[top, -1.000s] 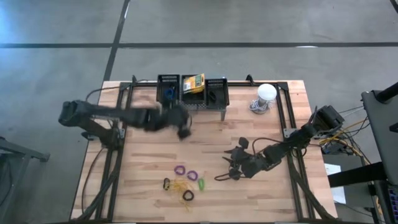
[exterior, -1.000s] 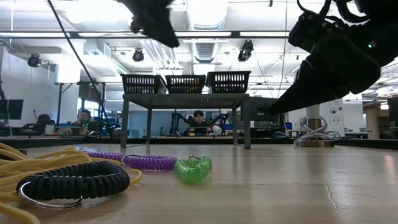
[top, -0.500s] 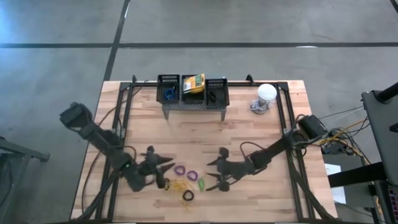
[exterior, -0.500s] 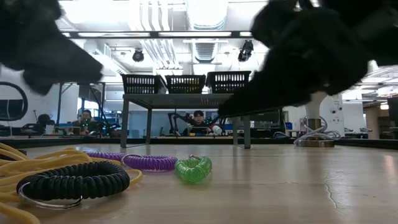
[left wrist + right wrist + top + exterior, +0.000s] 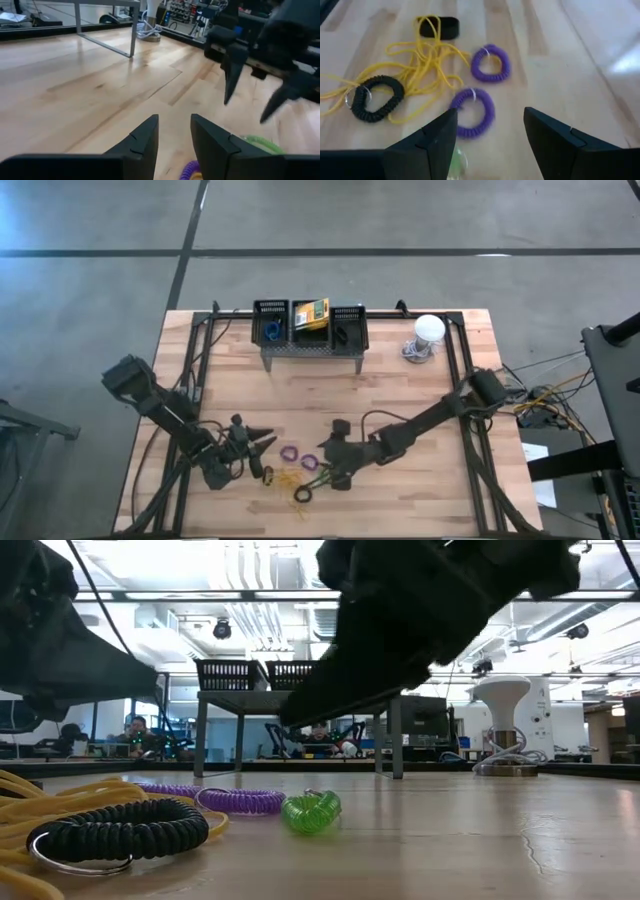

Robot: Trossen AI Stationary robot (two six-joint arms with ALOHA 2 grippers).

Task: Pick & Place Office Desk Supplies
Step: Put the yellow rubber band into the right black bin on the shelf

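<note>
R gripper now low over the loop pile near the table's front, jaws part-open, nothing between them. Wrist view shows its fingers straddling a purple loop, w/ the green loop just under/beside the tips. Half a sec ago it sat further right, clear of the pile, jaws narrower; a sec ago it was out mid-right of the table. So it has closed in and opened up: looks like a pre-grasp on the green or near purple loop, can't tell which.

L gripper on the pile's other side, just left of the second purple loop, fingers part-open w/ a narrow gap, empty. Barely shifted vs half a sec ago; a sec ago that arm was up by the baskets at the back.

Still on the table: yellow bands, black loops, all loose, close together. Baskets on the grey stand already hold a blue loop and a crayon box. Judgement: task partway, next pick about to start; bands tangled w/ loops could drag along.
</note>
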